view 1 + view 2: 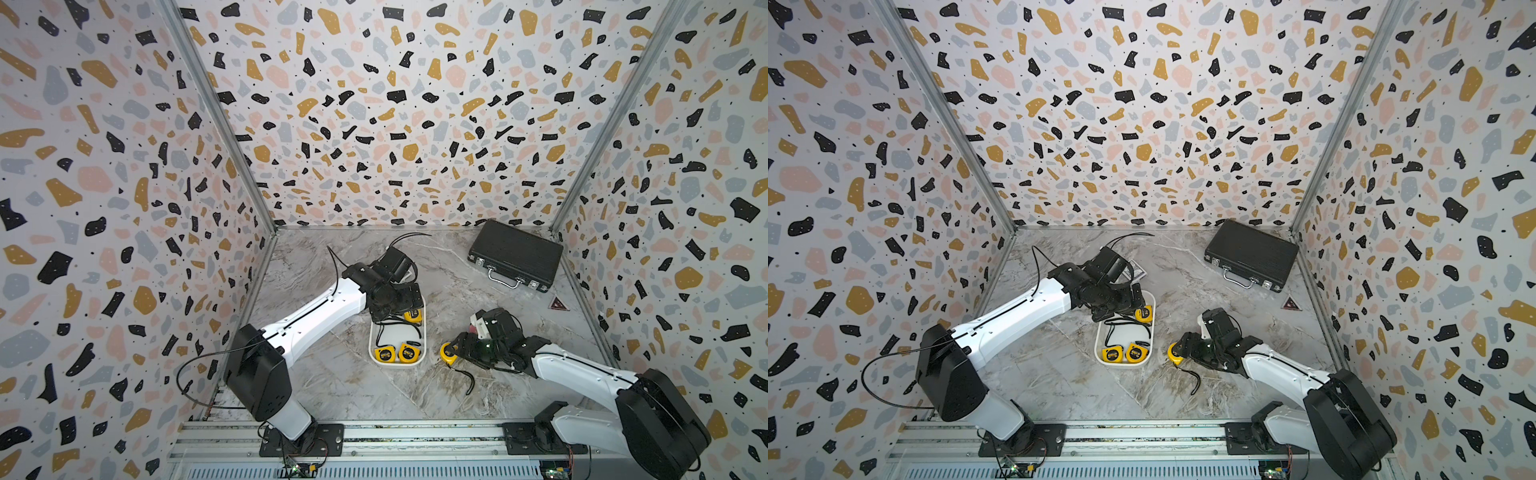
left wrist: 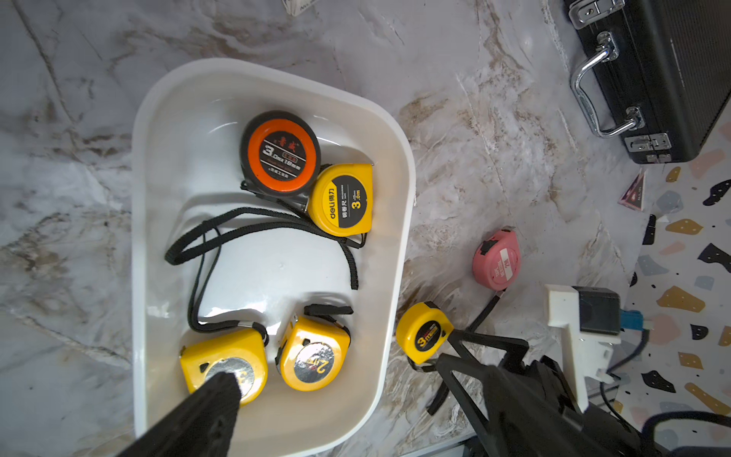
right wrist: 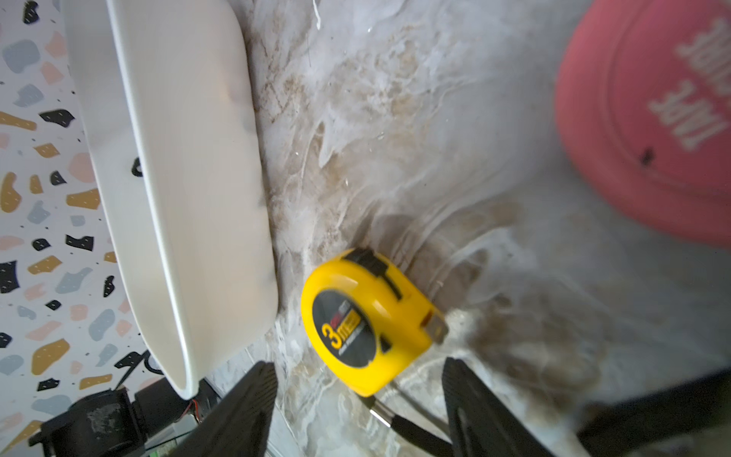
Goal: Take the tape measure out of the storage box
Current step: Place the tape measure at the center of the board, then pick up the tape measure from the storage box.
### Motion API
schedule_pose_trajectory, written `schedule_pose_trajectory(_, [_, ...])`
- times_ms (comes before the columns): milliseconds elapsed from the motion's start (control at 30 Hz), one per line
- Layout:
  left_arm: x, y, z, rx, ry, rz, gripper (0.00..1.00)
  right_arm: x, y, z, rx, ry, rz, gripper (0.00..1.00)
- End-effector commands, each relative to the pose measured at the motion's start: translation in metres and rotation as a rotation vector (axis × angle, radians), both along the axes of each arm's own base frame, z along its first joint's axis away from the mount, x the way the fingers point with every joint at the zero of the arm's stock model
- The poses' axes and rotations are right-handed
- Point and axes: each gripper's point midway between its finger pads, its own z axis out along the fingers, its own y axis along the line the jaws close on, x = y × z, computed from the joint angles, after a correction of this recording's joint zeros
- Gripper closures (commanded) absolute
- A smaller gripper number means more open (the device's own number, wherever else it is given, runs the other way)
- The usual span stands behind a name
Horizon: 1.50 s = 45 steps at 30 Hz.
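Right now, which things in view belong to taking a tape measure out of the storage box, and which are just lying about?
Job in hand: storage box; inside it, orange-and-black tape measure, yellow deli tape measure, two more yellow tape measures; outside it, yellow 3 m tape measure and pink tape measure.
Just lying about: black briefcase; small reddish triangle.

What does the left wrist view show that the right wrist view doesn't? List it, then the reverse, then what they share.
Only left wrist: the box's inside, holding an orange tape and three yellow tapes, plus the briefcase. Only right wrist: the loose yellow tape's metal hook, just ahead of the open right gripper. Both: the box, the loose yellow tape beside it on the table, and the pink tape.
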Motion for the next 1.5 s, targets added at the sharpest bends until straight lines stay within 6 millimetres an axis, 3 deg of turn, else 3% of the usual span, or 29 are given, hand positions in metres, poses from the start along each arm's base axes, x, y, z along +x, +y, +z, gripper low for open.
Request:
schedule_pose_trajectory(0, [0.004,0.008,-0.009,0.078,-0.011,-0.044,0.0,-0.005,-0.009,0.007,-0.066,-0.004,0.024,0.23])
schedule_pose_trajectory(367, [0.039,0.006,-0.035,0.247,-0.029,-0.17,0.02,0.004,-0.006,0.03,-0.066,-0.054,0.032,0.18])
schedule_pose_trajectory(667, [0.068,0.017,-0.066,0.315,-0.011,-0.201,0.15,0.009,-0.001,0.038,-0.049,-0.068,0.037,0.18])
schedule_pose_trajectory(1067, [0.078,0.01,-0.095,0.318,-0.01,-0.229,0.24,0.015,0.002,0.037,-0.048,-0.074,0.035,0.2])
schedule_pose_trajectory(1467, [0.089,0.013,-0.109,0.372,-0.013,-0.235,0.26,0.019,0.004,0.036,-0.044,-0.077,0.029,0.21])
